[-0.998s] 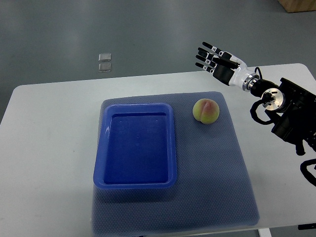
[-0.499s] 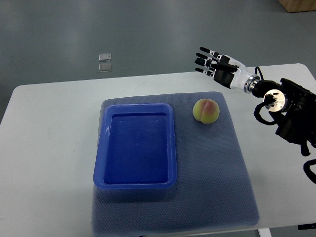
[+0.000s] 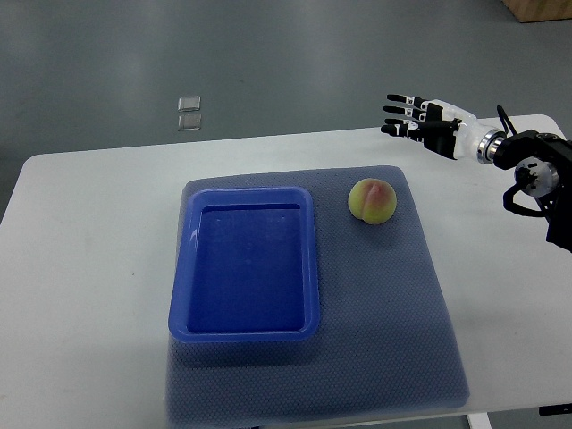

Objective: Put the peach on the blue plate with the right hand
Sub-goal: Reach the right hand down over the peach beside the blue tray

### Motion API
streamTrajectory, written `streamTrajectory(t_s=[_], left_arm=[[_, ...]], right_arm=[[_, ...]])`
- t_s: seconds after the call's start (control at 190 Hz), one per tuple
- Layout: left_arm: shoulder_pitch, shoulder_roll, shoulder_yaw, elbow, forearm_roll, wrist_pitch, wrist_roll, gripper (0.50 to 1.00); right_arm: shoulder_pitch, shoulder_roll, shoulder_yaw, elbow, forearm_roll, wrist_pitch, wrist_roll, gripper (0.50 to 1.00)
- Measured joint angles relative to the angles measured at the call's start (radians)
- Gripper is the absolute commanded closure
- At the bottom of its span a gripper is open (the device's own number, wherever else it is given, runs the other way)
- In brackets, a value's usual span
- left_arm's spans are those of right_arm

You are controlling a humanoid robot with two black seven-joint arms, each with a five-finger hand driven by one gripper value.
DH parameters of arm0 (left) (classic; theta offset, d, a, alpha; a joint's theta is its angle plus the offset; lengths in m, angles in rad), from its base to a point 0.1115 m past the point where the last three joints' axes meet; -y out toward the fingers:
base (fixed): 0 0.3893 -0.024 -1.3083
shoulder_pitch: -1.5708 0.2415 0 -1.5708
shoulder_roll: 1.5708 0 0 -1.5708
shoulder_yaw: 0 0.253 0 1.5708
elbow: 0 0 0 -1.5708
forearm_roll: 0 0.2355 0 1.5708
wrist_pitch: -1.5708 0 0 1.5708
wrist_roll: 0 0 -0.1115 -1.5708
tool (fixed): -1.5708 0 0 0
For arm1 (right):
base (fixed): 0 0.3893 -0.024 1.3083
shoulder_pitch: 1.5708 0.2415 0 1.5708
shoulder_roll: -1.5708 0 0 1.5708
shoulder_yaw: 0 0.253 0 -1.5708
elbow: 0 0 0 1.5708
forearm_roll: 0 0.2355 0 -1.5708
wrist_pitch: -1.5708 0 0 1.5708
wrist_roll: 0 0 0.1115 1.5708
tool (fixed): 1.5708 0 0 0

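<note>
Right hand (image 3: pixel 427 125) hangs empty, fingers spread wide, well apart from the peach (image 3: pixel 373 200) at its seven o'clock.

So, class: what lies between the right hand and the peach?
Nothing: the top view shows only bare mat and white table between right hand and peach.

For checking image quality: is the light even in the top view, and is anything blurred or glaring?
Top view: light is soft and even; the peach casts only a faint shadow on the mat. Mild sheen on the blue plate rim, no hard glare. The right hand looks reasonably sharp.
</note>
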Motion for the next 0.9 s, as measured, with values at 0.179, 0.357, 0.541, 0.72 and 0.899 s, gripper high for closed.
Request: streamTrajectory(t_s=[0.179,0.357,0.541,0.72,0.899], left_arm=[[0.000,0.000,0.000,0.000,0.000,0.000,0.000,0.500],[0.000,0.000,0.000,0.000,0.000,0.000,0.000,0.500],[0.000,0.000,0.000,0.000,0.000,0.000,0.000,0.500],[0.000,0.000,0.000,0.000,0.000,0.000,0.000,0.500],[0.000,0.000,0.000,0.000,0.000,0.000,0.000,0.500]], right_arm=[[0.006,-0.133,-0.022,0.220,-0.293,0.000,0.088,0.574],[0.010,-0.194,-0.023,0.521,-0.390,-0.003,0.110,0.593],[0.011,-0.242,-0.039,0.664,-0.579,-0.093,0.106,0.595],[0.007,-0.225,-0.096,0.672,-0.858,-0.190,0.099,0.595],[0.009,-0.221,-0.164,0.661,-1.030,-0.264,0.097,0.595]])
